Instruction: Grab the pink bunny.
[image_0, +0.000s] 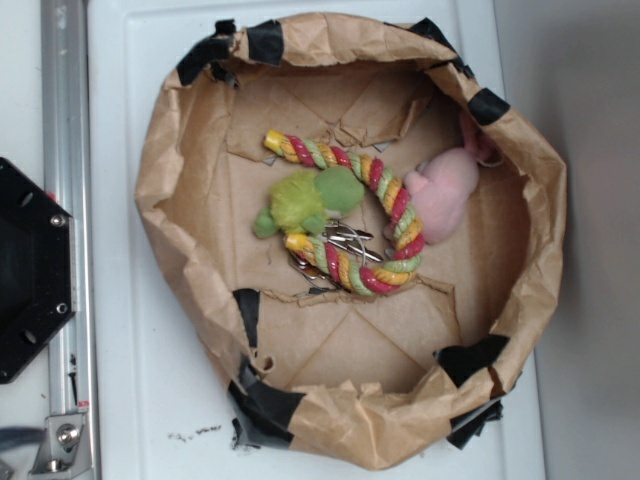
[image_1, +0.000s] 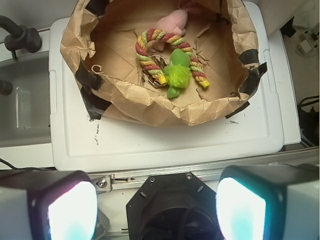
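Pink bunny (image_1: 172, 21) in paper nest, far from spread claw (image_1: 156, 207).

A: Where's the soft pale-pink plush bunny (image_0: 445, 190)?
B: Inside the crumpled brown paper nest (image_0: 180, 170), touching the pink-yellow-green braided rope ring (image_0: 385, 240); a fuzzy lime-green plush toy (image_0: 305, 200) lies opposite.
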